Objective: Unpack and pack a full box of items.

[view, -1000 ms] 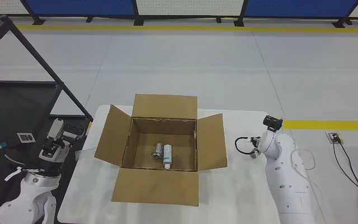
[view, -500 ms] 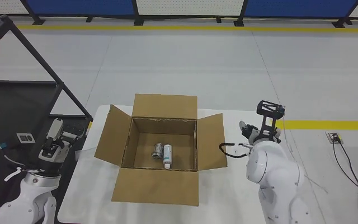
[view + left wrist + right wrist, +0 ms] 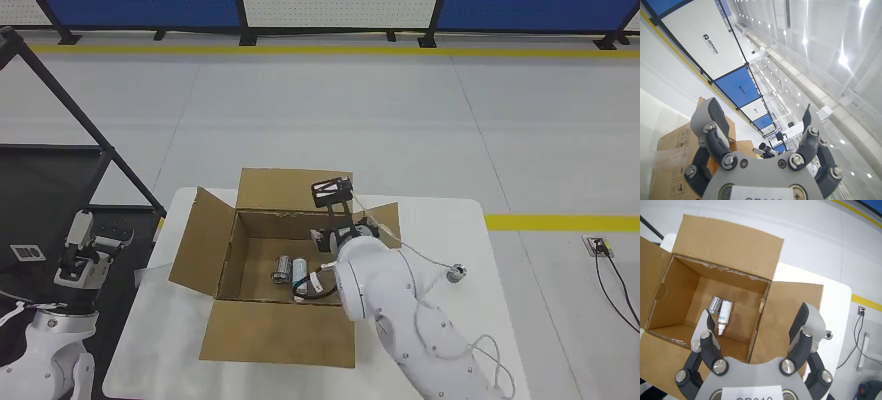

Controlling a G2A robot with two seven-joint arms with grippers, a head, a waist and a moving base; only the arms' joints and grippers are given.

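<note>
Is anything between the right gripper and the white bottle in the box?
Nothing visible does. The brown cardboard box has its flaps folded outward, and the open right gripper hangs above its opening. The white plastic bottle lies uncovered on the box floor, beside a silver cylinder.

**White table, one open box**

White table [image 3: 440, 225] with rounded corners. Bearing a cardboard box [image 3: 295, 190] near the middle, open, all four flaps spread outward. Also bearing a small metal piece [image 3: 457, 270], well apart from the box, toward the right edge.
</note>
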